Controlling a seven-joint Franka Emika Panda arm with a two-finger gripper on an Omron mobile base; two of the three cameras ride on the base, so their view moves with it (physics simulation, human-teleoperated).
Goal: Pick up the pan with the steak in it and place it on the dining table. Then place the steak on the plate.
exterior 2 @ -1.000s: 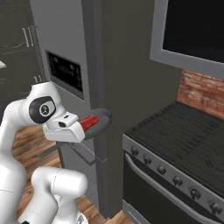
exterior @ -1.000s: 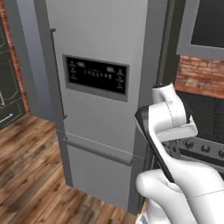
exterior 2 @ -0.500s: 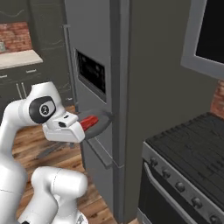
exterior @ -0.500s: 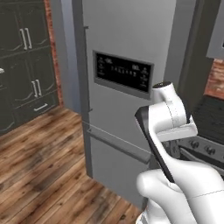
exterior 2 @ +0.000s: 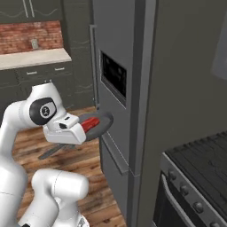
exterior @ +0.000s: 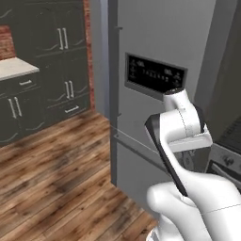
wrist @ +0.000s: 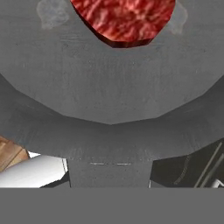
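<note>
The dark grey pan (exterior 2: 101, 125) hangs level in the air in front of my hand, with the reddish steak (exterior 2: 91, 123) lying in it. My gripper (exterior 2: 79, 134) is shut on the pan's handle. Its fingertips are hidden under the white hand. In the hand view the pan (wrist: 109, 87) spreads across the frame, the steak (wrist: 123, 18) lies at its far side, and the handle (wrist: 109, 173) runs down toward the fingers. The dining table and the plate are out of view.
A tall grey fridge (exterior 2: 122, 84) (exterior: 155, 80) stands right ahead of the pan. A stove (exterior 2: 199, 170) is to its right. Dark cabinets under a pale counter (exterior 2: 31, 57) (exterior: 14, 70) line the far left wall. Wood floor (exterior: 56, 179) lies open to the left.
The whole picture has shifted, so the base has moved: the fridge and stove slid to the right and the left cabinets came into view. The pan sits in my grip as before.
</note>
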